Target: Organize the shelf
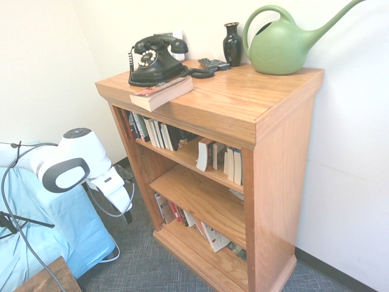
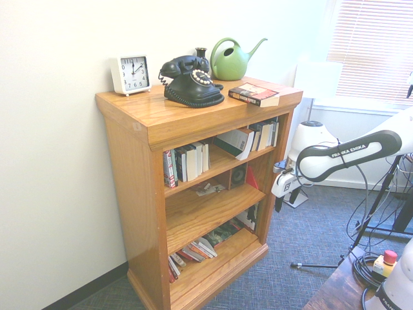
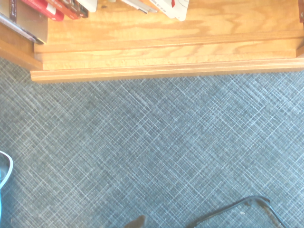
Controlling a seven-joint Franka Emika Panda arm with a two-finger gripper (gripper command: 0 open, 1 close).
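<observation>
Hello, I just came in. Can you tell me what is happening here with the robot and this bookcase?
A white Franka arm is set up to organize the shelf, but it handles nothing at this moment. Its gripper hangs low beside the bookcase, above the carpet, apart from the books. On top lie a book, a black telephone, a green watering can, a dark vase and a clock. Several books on the inner tiers lean or lie flat.

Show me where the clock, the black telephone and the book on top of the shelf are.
clock point(image 2: 131, 73): second exterior view, middle of its white face.
black telephone point(image 1: 155, 62): first exterior view, on its body beside the dial.
book point(image 2: 253, 94): second exterior view, middle of its cover.
</observation>
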